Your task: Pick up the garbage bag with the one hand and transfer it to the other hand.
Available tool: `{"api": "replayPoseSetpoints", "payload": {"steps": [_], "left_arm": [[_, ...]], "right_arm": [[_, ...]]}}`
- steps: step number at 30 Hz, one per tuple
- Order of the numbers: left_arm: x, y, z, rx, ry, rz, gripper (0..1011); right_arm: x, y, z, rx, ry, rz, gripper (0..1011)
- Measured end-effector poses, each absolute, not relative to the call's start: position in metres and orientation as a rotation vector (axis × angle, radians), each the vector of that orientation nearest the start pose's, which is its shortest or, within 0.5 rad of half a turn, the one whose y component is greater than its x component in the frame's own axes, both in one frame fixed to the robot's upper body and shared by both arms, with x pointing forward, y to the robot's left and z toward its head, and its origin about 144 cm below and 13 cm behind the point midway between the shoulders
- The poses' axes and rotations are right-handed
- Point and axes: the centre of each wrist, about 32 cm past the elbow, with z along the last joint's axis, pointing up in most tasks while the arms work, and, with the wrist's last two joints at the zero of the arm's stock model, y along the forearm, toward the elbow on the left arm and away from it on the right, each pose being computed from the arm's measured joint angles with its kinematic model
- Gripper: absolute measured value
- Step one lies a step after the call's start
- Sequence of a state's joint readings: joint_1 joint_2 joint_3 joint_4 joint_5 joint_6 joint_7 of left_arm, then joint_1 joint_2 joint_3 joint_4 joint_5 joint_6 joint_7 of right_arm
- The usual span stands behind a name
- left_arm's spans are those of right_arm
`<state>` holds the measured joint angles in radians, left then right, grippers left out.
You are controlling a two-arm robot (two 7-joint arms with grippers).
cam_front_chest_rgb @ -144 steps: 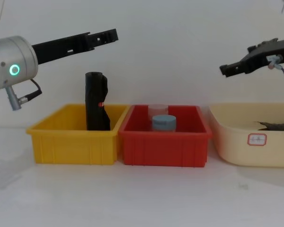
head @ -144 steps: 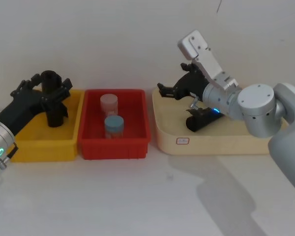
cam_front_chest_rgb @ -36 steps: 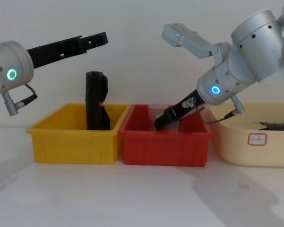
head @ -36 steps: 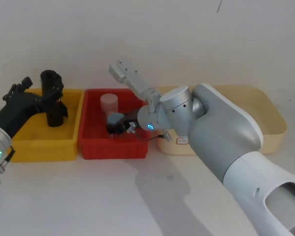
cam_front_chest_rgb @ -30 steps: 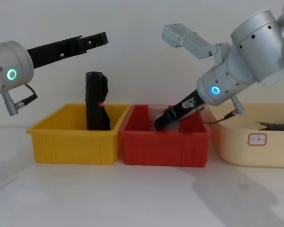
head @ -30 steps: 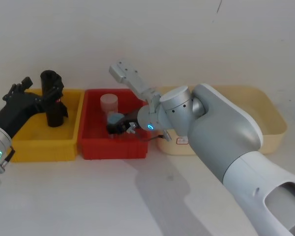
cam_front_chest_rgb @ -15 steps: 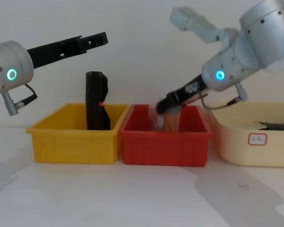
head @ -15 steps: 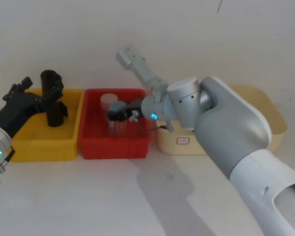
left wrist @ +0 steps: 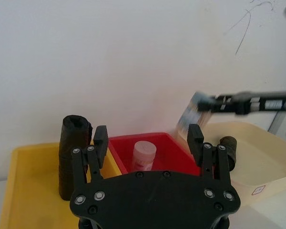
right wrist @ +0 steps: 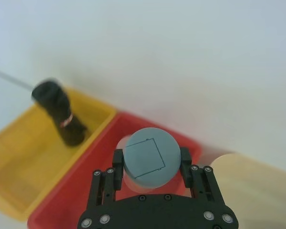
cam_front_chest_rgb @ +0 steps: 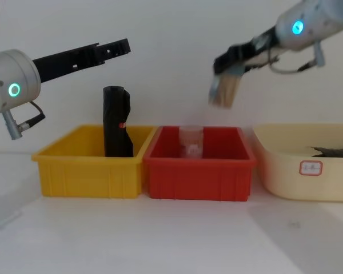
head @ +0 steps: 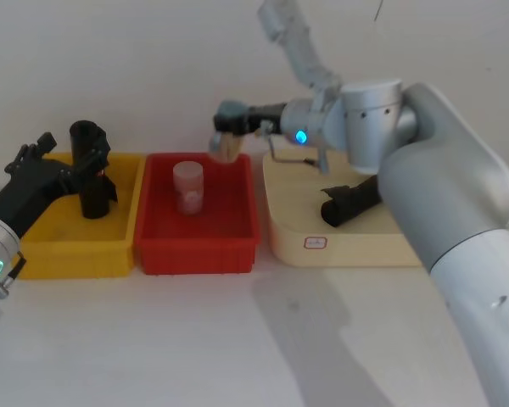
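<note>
Fingers (left wrist: 101,140) of the left gripper (cam_front_chest_rgb: 111,50), the arm with the green ring light, are spread wide and hold nothing; it hovers above the yellow bin (head: 76,254) at the left of the worktop (head: 237,339), higher than the top of the slim black upright object (head: 89,170) that stands in that bin, and touches neither.

Just right of the yellow bin sits the red bin (head: 195,250), with a clear jar (head: 187,186) upright in its middle; right of that is the cream tray (head: 356,246). The garbage bag (head: 352,203) lies on its side on the tray's floor, a dark crinkled roll, well apart from both grippers; lying low like that, it probably calls for a reach down over the tray wall.

Farther back and higher, the right gripper (cam_front_chest_rgb: 231,60), on the arm with the blue light, is clamped on a blue-lidded jar (right wrist: 148,160), one finger on each side just under the lid; the jar hangs clear above the far right corner of the red bin, near the tray's edge.

Judging by this, the bag's pickup is not yet begun; the right gripper would have to set the jar down before it could take any handover, and the left gripper is the free one but the far side of two bins from the bag.
</note>
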<state>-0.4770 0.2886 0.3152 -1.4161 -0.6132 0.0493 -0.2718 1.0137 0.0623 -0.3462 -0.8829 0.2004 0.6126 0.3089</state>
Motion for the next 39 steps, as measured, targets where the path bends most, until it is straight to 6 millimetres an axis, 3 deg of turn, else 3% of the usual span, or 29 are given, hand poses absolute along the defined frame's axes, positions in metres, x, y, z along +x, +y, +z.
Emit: {"api": "replayPoseSetpoints", "payload": {"steps": [7, 11, 21, 33, 39], "left_arm": [[0.571, 0.230, 1.260, -0.283, 0.023, 1.005, 1001], [0.571, 0.230, 1.260, -0.283, 0.023, 1.005, 1001], [0.571, 0.230, 1.260, -0.283, 0.023, 1.005, 1001], [0.571, 0.230, 1.260, -0.283, 0.023, 1.005, 1001], [0.571, 0.230, 1.260, -0.283, 0.023, 1.005, 1001]], "right_arm": [[0.685, -0.208, 1.395, -0.234, 0.192, -1.164, 684], [0.686, -0.223, 1.398, -0.214, 0.206, -1.198, 684], [0.682, -0.253, 1.379, -0.239, 0.257, -1.259, 688], [0.678, -0.267, 1.366, -0.266, 0.281, -1.288, 1001], [0.677, -0.269, 1.364, -0.269, 0.284, -1.294, 1000]]}}
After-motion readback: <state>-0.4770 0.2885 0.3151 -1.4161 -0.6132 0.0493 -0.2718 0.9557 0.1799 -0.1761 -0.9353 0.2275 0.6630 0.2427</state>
